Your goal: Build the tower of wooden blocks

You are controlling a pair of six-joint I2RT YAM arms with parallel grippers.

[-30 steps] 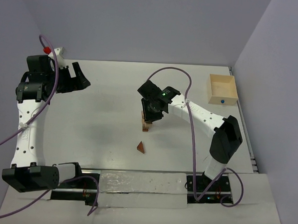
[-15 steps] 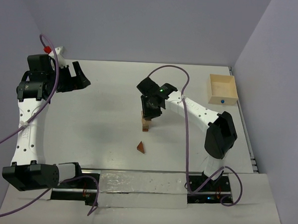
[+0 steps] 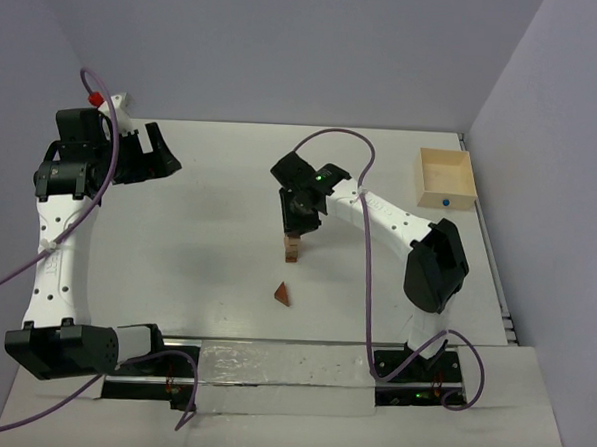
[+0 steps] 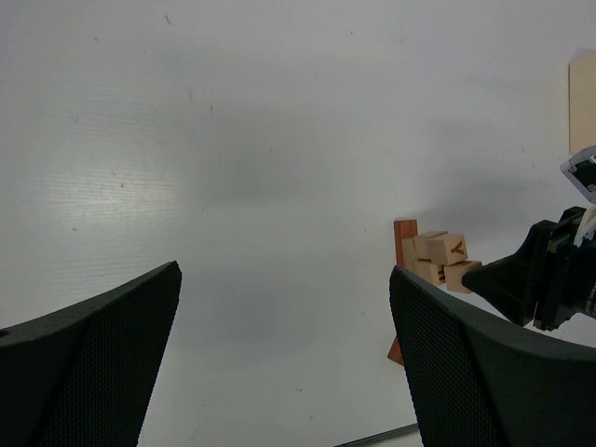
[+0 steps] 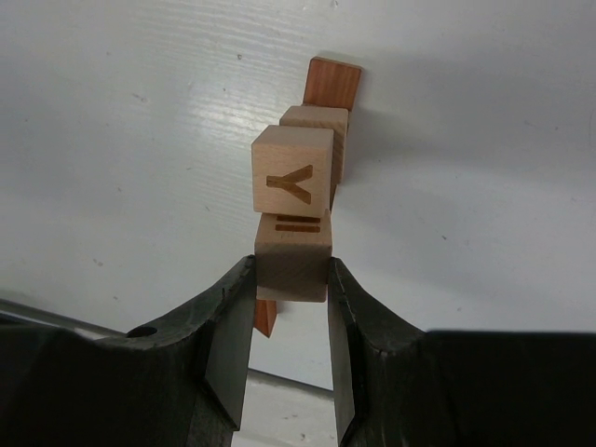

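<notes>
The wood block tower (image 3: 292, 247) stands mid-table: a reddish-brown bar (image 5: 332, 82) at the base, a tan oblong (image 5: 317, 121) on it, then a tan cube marked Y (image 5: 293, 182). My right gripper (image 5: 291, 279) is shut on the topmost tan cube (image 5: 291, 244), marked with two dark bars, which sits against the Y cube. In the top view that gripper (image 3: 296, 223) hangs right over the tower. A reddish-brown wedge (image 3: 283, 295) lies on the table just nearer. My left gripper (image 3: 160, 156) is open and empty at the far left; the tower (image 4: 433, 256) shows beyond its right finger.
An open light-wood square box (image 3: 446, 178) with a small blue knob on its front stands at the far right by the wall. A purple cable loops over the right arm (image 3: 399, 224). The table's front rail (image 3: 271, 367) runs between the arm bases.
</notes>
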